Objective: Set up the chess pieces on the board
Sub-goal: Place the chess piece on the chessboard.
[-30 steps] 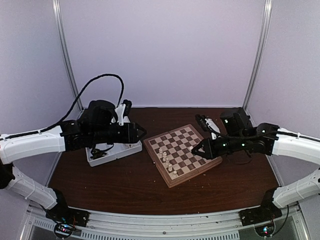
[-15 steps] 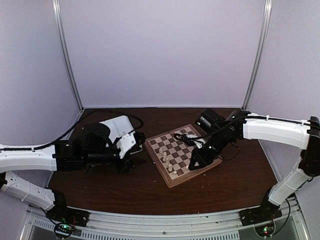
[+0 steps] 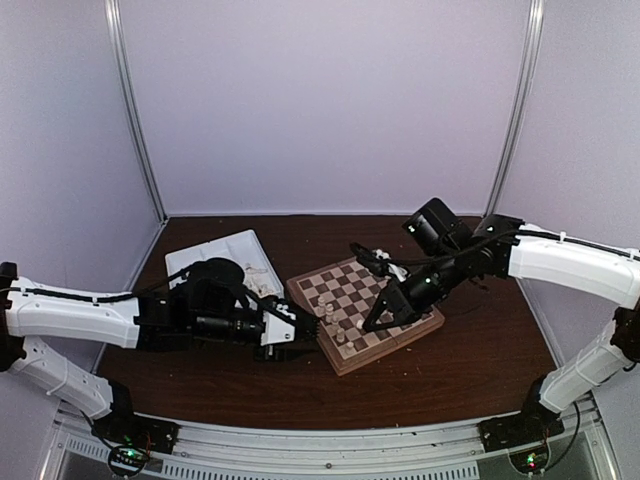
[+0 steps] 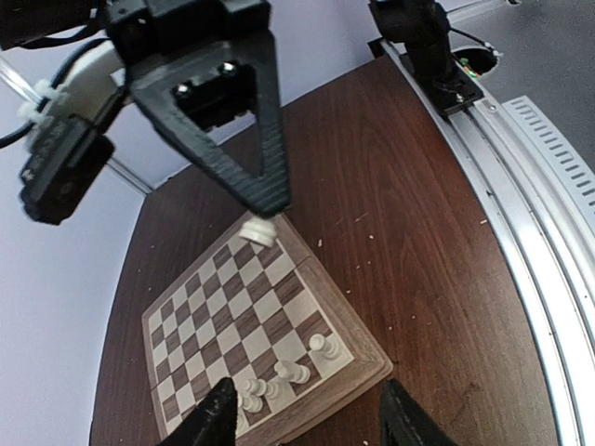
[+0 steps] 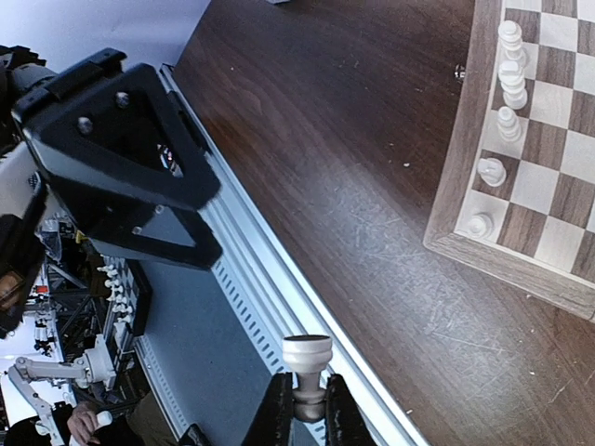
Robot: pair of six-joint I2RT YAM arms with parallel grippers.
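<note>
The board lies mid-table with several cream-white chess pieces standing along its near-left edge, also visible in the left wrist view. My right gripper hangs over the board's near squares, shut on the stem of a white chess piece, which the left wrist view shows above the board's far corner. My left gripper hovers beside the board's left edge, open with nothing between its fingers. No dark pieces are in view.
A white compartmented tray sits at the back left of the table. The metal rail runs along the table's near edge. In the right wrist view the left gripper looms at the left and the board's edge runs down the right.
The left arm has left the tray and come across to the board's left edge. The right arm has swung over the board, gripper still shut on the white piece.
</note>
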